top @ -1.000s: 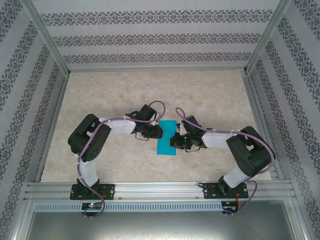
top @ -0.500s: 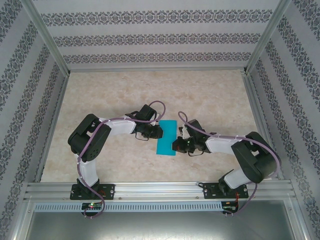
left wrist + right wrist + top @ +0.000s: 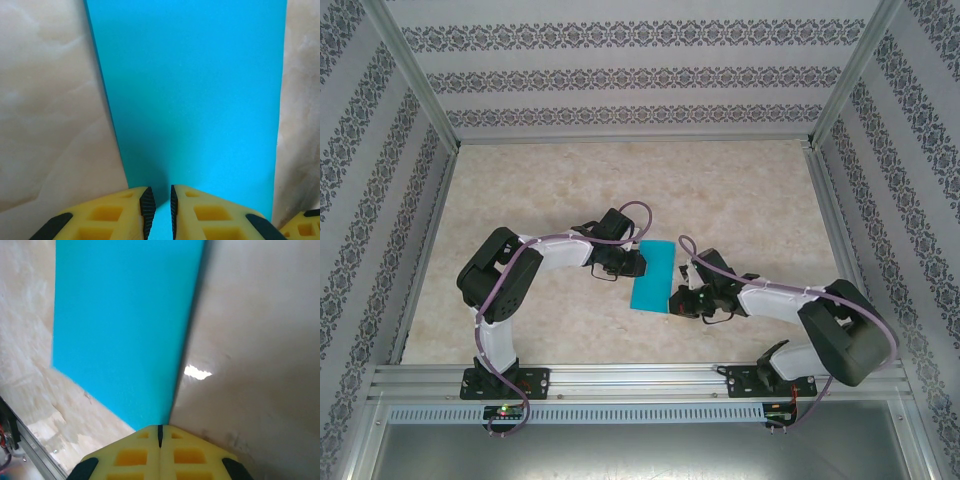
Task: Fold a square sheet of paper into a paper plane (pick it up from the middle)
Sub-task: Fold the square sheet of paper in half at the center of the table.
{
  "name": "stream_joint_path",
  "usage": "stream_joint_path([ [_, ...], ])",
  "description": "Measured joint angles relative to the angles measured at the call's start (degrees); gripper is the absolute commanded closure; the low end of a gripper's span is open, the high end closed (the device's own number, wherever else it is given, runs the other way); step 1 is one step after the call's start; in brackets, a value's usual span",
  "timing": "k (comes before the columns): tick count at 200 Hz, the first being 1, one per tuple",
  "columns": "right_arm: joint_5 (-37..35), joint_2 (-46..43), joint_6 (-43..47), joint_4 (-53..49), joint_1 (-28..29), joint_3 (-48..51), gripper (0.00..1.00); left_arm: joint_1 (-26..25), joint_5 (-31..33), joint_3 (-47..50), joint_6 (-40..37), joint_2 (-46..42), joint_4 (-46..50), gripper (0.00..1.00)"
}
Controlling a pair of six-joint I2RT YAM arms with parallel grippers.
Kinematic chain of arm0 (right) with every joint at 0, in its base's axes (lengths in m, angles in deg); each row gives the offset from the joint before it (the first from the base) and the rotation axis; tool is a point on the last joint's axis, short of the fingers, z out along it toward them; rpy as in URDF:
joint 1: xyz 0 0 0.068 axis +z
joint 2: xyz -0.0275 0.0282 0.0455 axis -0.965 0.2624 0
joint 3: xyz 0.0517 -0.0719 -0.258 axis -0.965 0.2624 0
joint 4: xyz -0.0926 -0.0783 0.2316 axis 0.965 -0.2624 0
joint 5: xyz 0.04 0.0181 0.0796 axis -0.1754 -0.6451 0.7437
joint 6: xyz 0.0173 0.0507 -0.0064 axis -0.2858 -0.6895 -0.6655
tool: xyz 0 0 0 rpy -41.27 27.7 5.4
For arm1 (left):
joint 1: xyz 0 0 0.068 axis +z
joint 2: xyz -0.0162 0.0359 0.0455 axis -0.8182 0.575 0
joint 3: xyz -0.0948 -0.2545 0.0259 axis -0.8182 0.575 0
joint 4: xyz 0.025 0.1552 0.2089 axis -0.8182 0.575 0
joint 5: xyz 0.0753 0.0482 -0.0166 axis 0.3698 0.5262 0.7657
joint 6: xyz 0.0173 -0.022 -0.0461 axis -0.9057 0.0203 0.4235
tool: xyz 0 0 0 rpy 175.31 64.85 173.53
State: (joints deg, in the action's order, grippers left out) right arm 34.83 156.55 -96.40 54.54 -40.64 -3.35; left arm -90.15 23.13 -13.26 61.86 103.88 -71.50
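The teal sheet of paper lies flat on the marble table as a narrow rectangle, longer than it is wide. My left gripper rests at its left long edge. In the left wrist view its jaws stand a narrow gap apart over the paper, with nothing between them. My right gripper is shut, its tips low at the paper's right edge near the near corner. In the right wrist view the shut tips meet that edge of the paper. A paper plane is out of view.
The marble table is ringed by an aluminium frame and patterned walls. A metal rail runs along the near edge at the arm bases. Bare marble stretches behind and to both sides of the paper.
My right gripper has slid toward the near end of the paper's right edge and its elbow has swung out to the right. The left arm has stayed still, and the paper has turned slightly.
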Motion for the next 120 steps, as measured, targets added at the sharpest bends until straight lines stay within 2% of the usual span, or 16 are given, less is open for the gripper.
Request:
stream_joint_path([
  [53, -0.24, -3.74, 0.22, -7.89, 0.09, -0.76, 0.96, 0.00, -0.09, -0.09, 0.00, 0.04, 0.09, 0.75],
  [120, 0.48, -3.96, -3.78, -2.80, -6.54, -3.78, 0.84, 0.00, -0.17, -0.09, 0.00, 0.04, 0.09, 0.75],
])
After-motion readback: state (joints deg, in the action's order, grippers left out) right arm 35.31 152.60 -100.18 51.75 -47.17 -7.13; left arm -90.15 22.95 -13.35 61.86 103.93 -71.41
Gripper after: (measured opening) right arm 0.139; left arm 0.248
